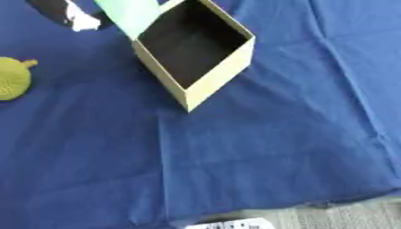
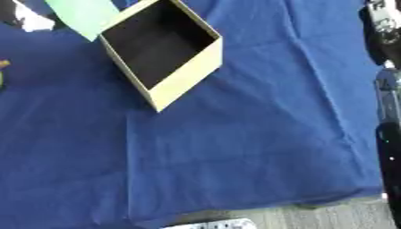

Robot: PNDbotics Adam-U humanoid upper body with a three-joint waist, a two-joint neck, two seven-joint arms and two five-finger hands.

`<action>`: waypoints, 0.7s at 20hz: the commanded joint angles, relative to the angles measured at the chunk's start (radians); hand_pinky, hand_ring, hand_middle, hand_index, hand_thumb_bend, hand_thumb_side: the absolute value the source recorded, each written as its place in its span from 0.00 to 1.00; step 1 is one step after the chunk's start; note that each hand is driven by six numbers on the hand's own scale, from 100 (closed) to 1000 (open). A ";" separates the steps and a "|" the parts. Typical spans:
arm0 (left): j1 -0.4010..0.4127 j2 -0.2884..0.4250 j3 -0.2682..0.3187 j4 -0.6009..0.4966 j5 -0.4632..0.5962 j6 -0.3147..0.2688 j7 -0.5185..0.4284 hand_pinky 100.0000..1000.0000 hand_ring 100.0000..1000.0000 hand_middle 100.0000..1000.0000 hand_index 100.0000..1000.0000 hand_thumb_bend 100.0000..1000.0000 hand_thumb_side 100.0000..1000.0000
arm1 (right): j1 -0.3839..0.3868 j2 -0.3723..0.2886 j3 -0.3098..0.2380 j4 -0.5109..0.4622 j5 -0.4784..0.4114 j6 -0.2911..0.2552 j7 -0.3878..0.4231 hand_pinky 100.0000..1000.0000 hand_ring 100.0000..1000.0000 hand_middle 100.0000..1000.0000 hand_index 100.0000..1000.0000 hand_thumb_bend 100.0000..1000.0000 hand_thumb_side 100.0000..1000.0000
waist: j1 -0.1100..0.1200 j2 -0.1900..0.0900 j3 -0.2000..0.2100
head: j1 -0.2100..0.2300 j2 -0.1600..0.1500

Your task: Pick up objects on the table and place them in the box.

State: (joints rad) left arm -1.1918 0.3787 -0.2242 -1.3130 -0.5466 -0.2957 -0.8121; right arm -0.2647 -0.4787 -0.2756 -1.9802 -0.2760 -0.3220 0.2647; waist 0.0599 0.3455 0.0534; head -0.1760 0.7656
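Observation:
An open cardboard box (image 1: 223, 74) with a dark inside stands tilted in the picture at the upper middle of the blue cloth; my left hand holds a pale green card at its upper left. A yellow-green spiky fruit-like object (image 1: 12, 78) lies on the cloth at the left edge, apart from the box. The black and white thing (image 1: 74, 15) beyond it at the top left is my left hand. My right hand (image 2: 384, 27) shows only as a black and silver shape at the top right edge of the right eye view, well right of the box. My left hand shows in both views.
The blue cloth (image 1: 258, 147) has folds and covers the table to its near edge at the bottom. My right arm (image 2: 389, 156) runs along the right edge of the right eye view. A white object (image 1: 235, 224) peeks in at the bottom edge.

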 commanded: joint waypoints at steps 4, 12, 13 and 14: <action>-0.044 -0.063 0.043 0.083 -0.083 -0.075 -0.052 0.66 0.53 0.39 0.58 0.00 0.04 | -0.022 -0.013 0.004 -0.020 -0.022 -0.002 0.010 0.86 0.73 0.44 0.69 0.00 0.56 | -0.003 -0.024 -0.016 | 0.023 0.004; -0.041 -0.139 0.049 0.197 -0.187 -0.092 0.052 0.66 0.53 0.39 0.58 0.00 0.06 | -0.032 -0.009 0.010 -0.020 -0.031 -0.006 0.019 0.86 0.73 0.45 0.69 0.00 0.56 | -0.007 -0.018 -0.029 | 0.052 0.004; -0.039 -0.142 0.046 0.207 -0.194 -0.097 0.057 0.66 0.53 0.39 0.58 0.00 0.03 | -0.033 -0.008 0.010 -0.020 -0.032 -0.007 0.020 0.86 0.73 0.45 0.70 0.00 0.58 | -0.007 -0.018 -0.028 | 0.061 0.004; -0.036 -0.145 0.044 0.218 -0.200 -0.102 0.060 0.66 0.54 0.39 0.58 0.00 0.07 | -0.034 -0.008 0.011 -0.020 -0.033 -0.007 0.020 0.86 0.73 0.45 0.70 0.00 0.56 | -0.008 -0.018 -0.027 | 0.070 0.004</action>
State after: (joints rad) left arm -1.2095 0.2272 -0.1867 -1.0965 -0.7354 -0.3685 -0.7394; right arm -0.2878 -0.4755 -0.2635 -1.9802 -0.3009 -0.3265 0.2818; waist 0.0592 0.3460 0.0261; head -0.1170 0.7656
